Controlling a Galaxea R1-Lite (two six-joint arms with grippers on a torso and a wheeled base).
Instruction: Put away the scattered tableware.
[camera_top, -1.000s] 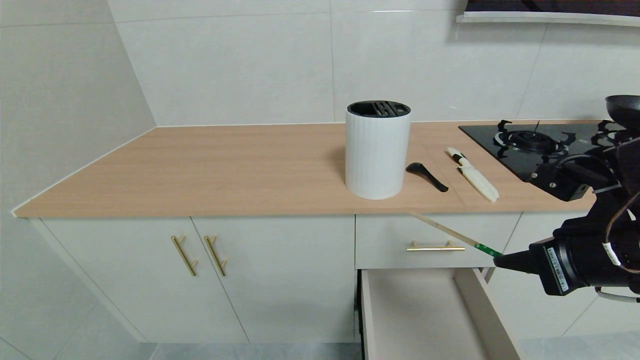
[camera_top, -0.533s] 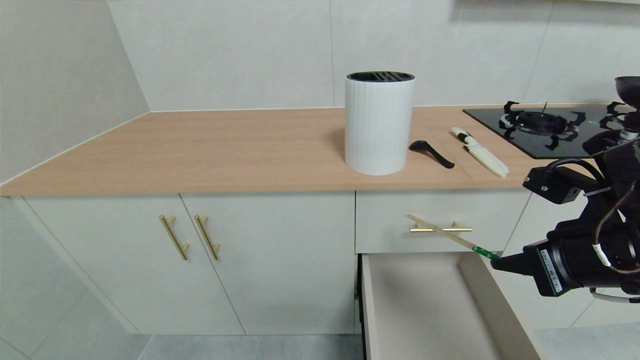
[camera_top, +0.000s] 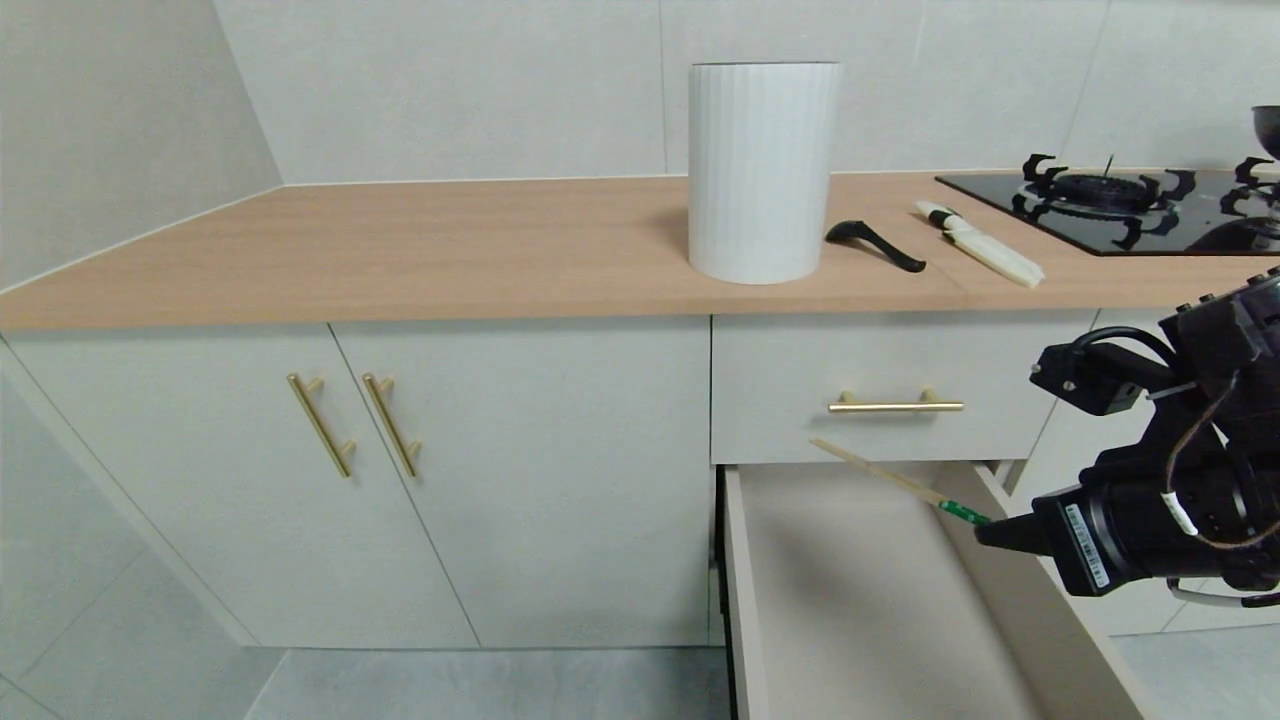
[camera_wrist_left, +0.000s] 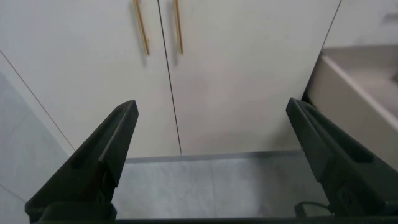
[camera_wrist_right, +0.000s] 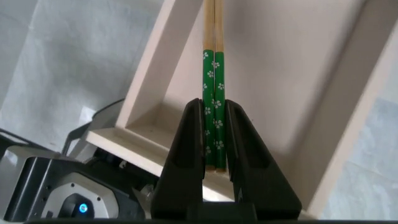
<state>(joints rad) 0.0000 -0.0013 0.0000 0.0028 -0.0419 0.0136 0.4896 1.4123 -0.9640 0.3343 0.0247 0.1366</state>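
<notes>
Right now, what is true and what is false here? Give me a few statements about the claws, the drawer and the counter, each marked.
1. The right claw grips a pair of chopsticks. True.
2. The lower drawer is shut. False: it is pulled open, with the chopsticks over it.
3. The left claw holds the black spoon. False: it is open and empty; the spoon lies on the counter.
4. A knife lies between the spoon and the stove. True.
</notes>
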